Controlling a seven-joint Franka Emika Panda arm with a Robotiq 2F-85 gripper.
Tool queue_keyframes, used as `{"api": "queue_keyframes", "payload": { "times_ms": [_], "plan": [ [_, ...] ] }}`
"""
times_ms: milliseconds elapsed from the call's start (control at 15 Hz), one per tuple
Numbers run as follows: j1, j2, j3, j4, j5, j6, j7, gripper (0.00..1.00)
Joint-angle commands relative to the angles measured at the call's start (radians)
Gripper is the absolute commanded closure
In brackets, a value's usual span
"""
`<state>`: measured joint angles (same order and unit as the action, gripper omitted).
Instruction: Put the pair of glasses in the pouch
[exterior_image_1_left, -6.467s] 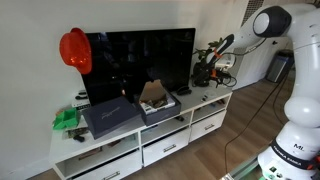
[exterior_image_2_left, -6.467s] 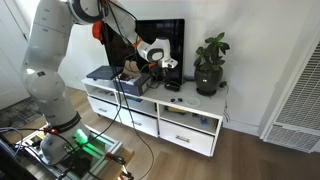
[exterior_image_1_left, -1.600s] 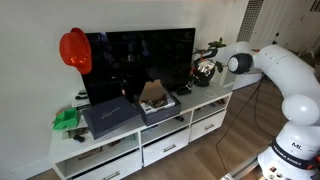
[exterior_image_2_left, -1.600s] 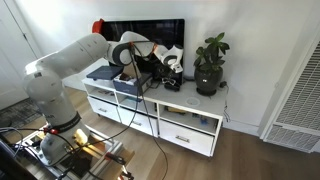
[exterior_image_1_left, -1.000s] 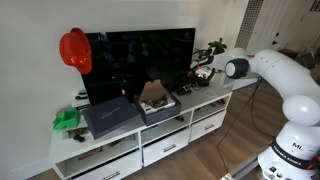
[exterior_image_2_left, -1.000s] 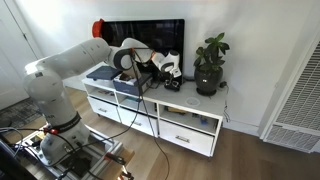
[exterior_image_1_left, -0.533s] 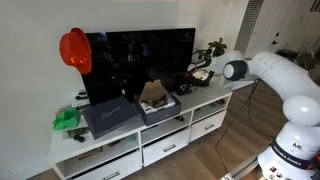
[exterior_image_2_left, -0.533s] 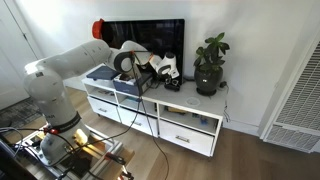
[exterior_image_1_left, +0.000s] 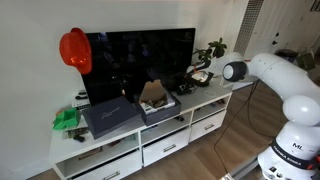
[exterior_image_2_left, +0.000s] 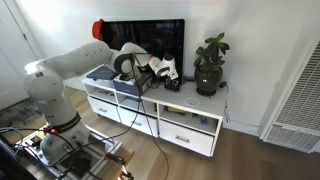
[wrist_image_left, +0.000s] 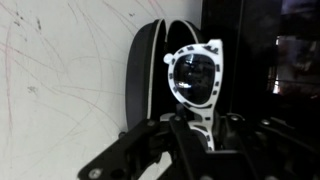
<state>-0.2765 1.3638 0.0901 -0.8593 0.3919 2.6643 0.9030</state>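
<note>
Right now I am looking at the fingers (wrist_image_left: 176, 140) in the wrist view, and they are pinching narrow on the lower part of the white-framed sunglasses (wrist_image_left: 195, 80), so the gripper (wrist_image_left: 197, 128) has hold of them. One dark lens is facing the camera, ringed by its white frame, and the rest of the pair is running down between the pads, where I cannot make out the arms. Just behind the sunglasses the black pouch (wrist_image_left: 148, 70) is standing on edge with its mouth gaping toward the camera; the frame is overlapping that opening, but I cannot tell whether it is touching the pouch or still partly inside. To one side of the pouch a scuffed white surface (wrist_image_left: 60, 90) is filling the view, and to the other side everything is going dark. Moving outward, in both exterior views the gripper (exterior_image_1_left: 200, 72) (exterior_image_2_left: 163, 68) is hanging low over the top of the white TV cabinet (exterior_image_1_left: 205, 100) (exterior_image_2_left: 190, 105), between the black television (exterior_image_1_left: 140, 60) (exterior_image_2_left: 160, 40) and the potted plant (exterior_image_1_left: 213, 50) (exterior_image_2_left: 210, 65), with the white arm (exterior_image_1_left: 270, 70) (exterior_image_2_left: 80, 60) reaching in sideways. Farther along the cabinet top an open cardboard box (exterior_image_1_left: 157, 100), a dark flat case (exterior_image_1_left: 110, 115) and something green (exterior_image_1_left: 66, 119) are sitting, and a red hat (exterior_image_1_left: 74, 48) is hanging by the television's corner.
</note>
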Motion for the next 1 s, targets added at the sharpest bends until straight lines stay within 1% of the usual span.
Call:
{"api": "queue_keyframes", "payload": {
  "times_ms": [0,67,467,533,733,800,933],
  "plan": [
    [0.0,0.019,0.008,0.017,0.014,0.014,0.024,0.47],
    [0.001,0.018,0.005,0.015,0.012,0.014,0.028,0.46],
    [-0.001,0.016,-0.001,0.004,0.009,0.005,0.036,0.05],
    [-0.002,0.015,-0.001,0.002,0.009,0.006,0.035,0.01],
    [-0.009,-0.005,0.001,-0.018,0.01,0.003,0.028,0.0],
    [-0.012,-0.023,-0.001,-0.036,0.007,-0.015,0.026,0.0],
    [-0.015,-0.056,-0.015,-0.069,0.0,-0.034,0.03,0.0]
  ]
}}
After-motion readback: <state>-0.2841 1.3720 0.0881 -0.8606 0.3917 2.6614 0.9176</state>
